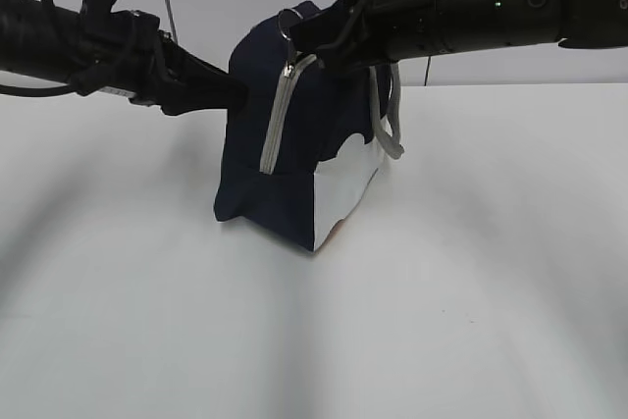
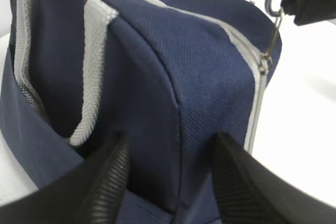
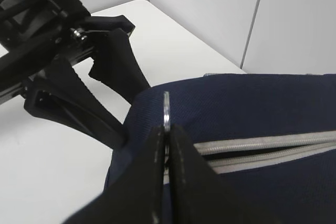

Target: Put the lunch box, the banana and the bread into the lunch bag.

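The lunch bag [image 1: 294,164] stands upright on the white table [image 1: 491,291], left of centre. The left gripper [image 2: 170,182] presses 2 part-open fingers against the bag's left end, closing them on the navy fabric. The right gripper [image 3: 167,145] is fully closed on the zipper's ring pull [image 3: 166,109] at the bag's top. The zipper [image 1: 278,120] is closed along the visible corner.

This looks like a robot test laboratory, not a home. A plain white table [image 1: 471,291] fills the scene, pale partition panels [image 3: 210,19] stand behind it, and two black robot arms [image 1: 471,2] work above it.
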